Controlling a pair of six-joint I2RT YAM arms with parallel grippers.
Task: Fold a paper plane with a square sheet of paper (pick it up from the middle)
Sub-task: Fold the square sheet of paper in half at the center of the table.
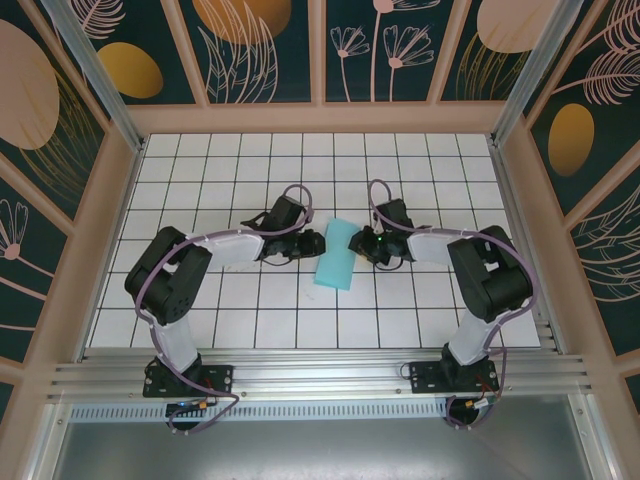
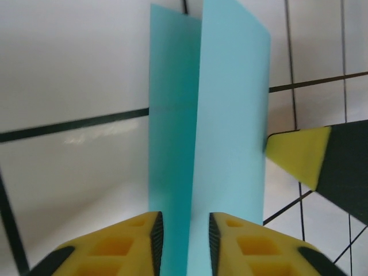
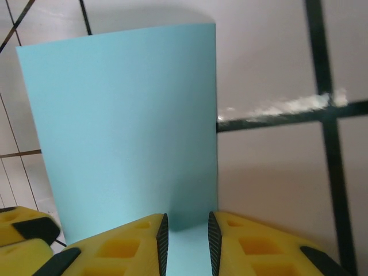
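Cyan sheet [image 1: 337,255] sits mid-table, folded in half and propped up between the two arms. Up close on the left wrist cam, the left gripper [image 2: 185,221] has its pads parted, not clamped. Both layers of the sheet [image 2: 224,144] run up out of the gap, splayed in a V that the overhead cam doesn't really give you. A yellow finger [image 2: 296,155] of the right gripper sits right at the sheet's far edge. On the right wrist cam the right gripper [image 3: 185,221] is loosened too, pads apart, with one broad flat face of the sheet [image 3: 126,126] rising just past them. Beyond that is the white gridded table [image 1: 200,300]. From overhead, the left gripper [image 1: 300,246] and right gripper [image 1: 364,248] flank the sheet.
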